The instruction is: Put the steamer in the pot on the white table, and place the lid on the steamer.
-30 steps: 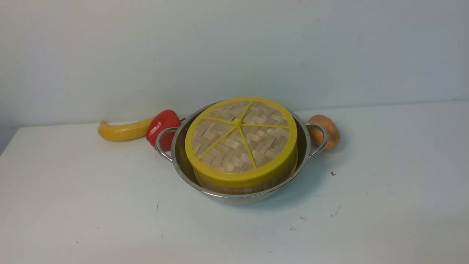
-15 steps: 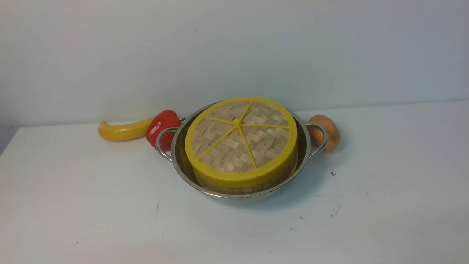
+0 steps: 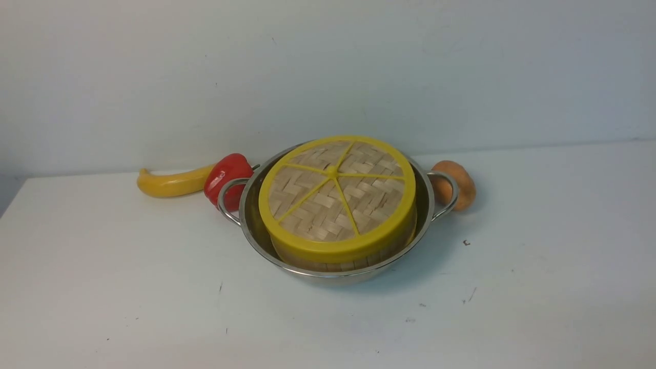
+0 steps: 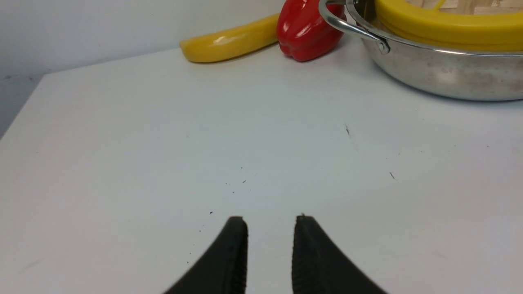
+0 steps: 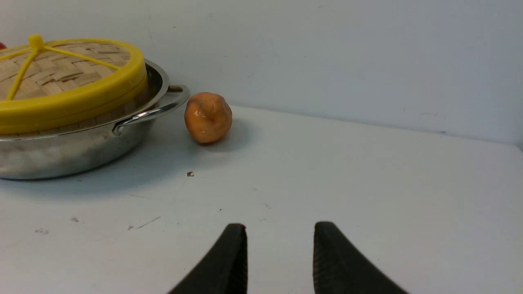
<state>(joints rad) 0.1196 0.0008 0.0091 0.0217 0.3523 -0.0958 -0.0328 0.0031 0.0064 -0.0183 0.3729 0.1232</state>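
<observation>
The shiny pot (image 3: pixel 254 225) stands on the white table (image 3: pixel 128 287) near its far middle. Inside it sits the steamer (image 3: pixel 312 264), of which only a strip of bamboo wall shows. The woven lid (image 3: pixel 335 192) with its yellow rim and knob lies flat on top and hides the steamer's inside. My left gripper (image 4: pixel 270 218) hovers open and empty over bare table, well short of the pot (image 4: pixel 433 77) and lid (image 4: pixel 445 26). My right gripper (image 5: pixel 280 224) is open and empty too, off to the pot's (image 5: pixel 61 157) other side, away from the lid (image 5: pixel 65 102). Neither arm shows in the front view.
A yellow banana (image 3: pixel 171 183) and a red pepper (image 3: pixel 228 177) lie against the pot's left handle. A brown potato (image 3: pixel 458 184) rests behind its right handle. A pale wall rises just behind the table, whose left edge shows in the left wrist view.
</observation>
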